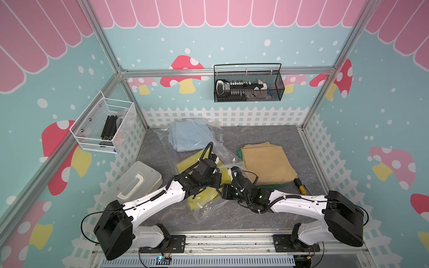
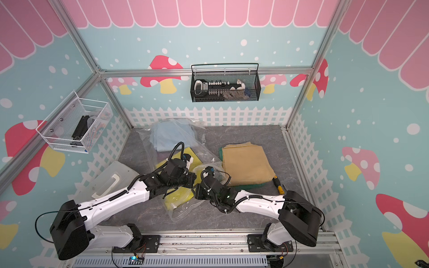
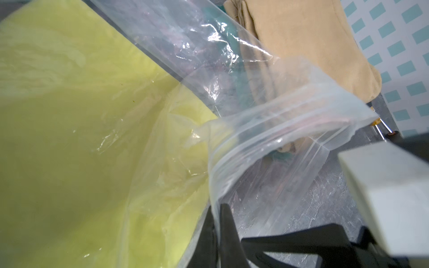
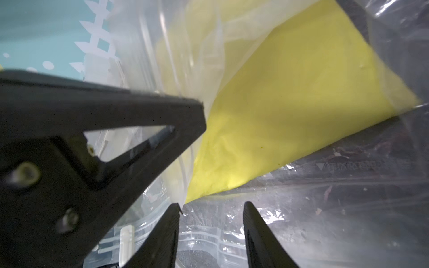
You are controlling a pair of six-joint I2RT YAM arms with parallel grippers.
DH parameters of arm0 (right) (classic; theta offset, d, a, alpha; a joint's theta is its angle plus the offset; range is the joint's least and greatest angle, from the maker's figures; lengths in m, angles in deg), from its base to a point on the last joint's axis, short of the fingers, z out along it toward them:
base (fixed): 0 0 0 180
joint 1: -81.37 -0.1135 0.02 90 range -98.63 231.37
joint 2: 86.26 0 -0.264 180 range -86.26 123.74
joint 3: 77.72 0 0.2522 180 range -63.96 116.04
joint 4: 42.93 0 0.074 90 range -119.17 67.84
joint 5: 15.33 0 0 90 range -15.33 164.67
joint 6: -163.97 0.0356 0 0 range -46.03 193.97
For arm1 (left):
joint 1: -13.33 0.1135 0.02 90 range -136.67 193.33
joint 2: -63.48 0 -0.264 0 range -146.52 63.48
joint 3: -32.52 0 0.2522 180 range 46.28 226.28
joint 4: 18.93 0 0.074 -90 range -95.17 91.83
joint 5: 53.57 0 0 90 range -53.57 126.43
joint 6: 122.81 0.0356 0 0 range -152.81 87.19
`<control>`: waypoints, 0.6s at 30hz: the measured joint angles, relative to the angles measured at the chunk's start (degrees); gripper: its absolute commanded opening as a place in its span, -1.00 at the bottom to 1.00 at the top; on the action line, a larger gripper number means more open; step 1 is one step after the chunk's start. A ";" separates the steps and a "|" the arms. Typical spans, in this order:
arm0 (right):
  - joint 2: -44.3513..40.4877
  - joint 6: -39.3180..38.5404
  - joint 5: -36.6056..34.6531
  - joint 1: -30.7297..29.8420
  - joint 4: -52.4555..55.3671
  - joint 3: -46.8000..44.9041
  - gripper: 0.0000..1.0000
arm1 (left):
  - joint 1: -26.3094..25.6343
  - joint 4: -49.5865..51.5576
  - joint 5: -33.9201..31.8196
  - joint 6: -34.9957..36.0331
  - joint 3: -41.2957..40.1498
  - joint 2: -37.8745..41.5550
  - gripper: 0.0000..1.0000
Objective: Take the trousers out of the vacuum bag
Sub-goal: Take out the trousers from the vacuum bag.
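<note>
The clear vacuum bag (image 1: 209, 134) (image 2: 192, 139) lies crumpled from the back left to the front middle. Light blue trousers (image 1: 185, 137) and yellow trousers (image 1: 185, 164) (image 4: 290, 116) are inside it. Tan trousers (image 1: 267, 162) lie outside, stacked on dark green trousers (image 1: 274, 185). My left gripper (image 3: 217, 222) (image 1: 217, 179) is shut on the bag's plastic near its ridged zip edge (image 3: 267, 139), holding it up. My right gripper (image 4: 212, 205) (image 1: 222, 193) stands open over the zip edge, its fingertips just short of the yellow corner. A white slider clip (image 4: 126, 243) sits beside it.
A translucent hard box with a white handle (image 1: 137, 183) rests at front left. A yellow-handled screwdriver (image 1: 300, 186) lies right of the stacked trousers. A white wire basket (image 1: 104, 125) hangs on the left wall, a black mesh basket (image 1: 248, 85) on the back wall.
</note>
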 measured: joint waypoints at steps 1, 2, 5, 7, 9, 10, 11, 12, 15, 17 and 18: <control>0.00 -0.31 -0.39 -0.39 0.72 0.13 -0.09 | 0.02 0.22 -0.07 0.15 0.00 0.35 -1.00; 0.00 -0.50 -0.83 -0.52 1.38 0.15 -0.10 | 0.02 0.39 -0.15 0.24 0.00 0.66 -1.00; 0.48 -0.96 -2.82 -0.50 3.63 0.28 -0.14 | 0.02 0.92 -0.22 0.50 0.00 1.62 -1.00; 1.62 -1.16 -4.07 -0.44 4.57 0.81 -0.16 | 0.02 1.27 -0.31 0.63 0.02 2.10 -1.00; 3.39 -1.33 -5.20 -0.09 5.07 1.75 -0.17 | 0.02 1.53 -0.31 0.63 0.02 2.51 -1.00; 4.20 -1.27 -5.53 0.11 5.07 2.16 -0.18 | 0.02 1.60 -0.28 0.63 0.02 2.60 -1.00; 5.09 -1.18 -5.70 0.46 4.96 2.54 -0.17 | 0.02 1.64 -0.26 0.63 0.02 2.71 -1.00; 6.05 -1.01 -5.92 1.01 4.85 2.89 -0.17 | 0.02 1.64 -0.17 0.61 0.02 2.73 -1.00; 8.41 -0.17 -6.97 2.47 4.70 3.21 -0.14 | 0.02 1.60 0.11 0.59 0.00 2.86 -1.00; 9.44 0.87 -7.91 3.28 4.66 3.21 -0.09 | 0.02 1.57 0.31 0.52 -0.02 3.02 -1.00; 9.86 1.75 -8.33 3.76 4.57 3.21 -0.06 | 0.02 1.36 0.37 0.42 -0.11 3.13 -1.00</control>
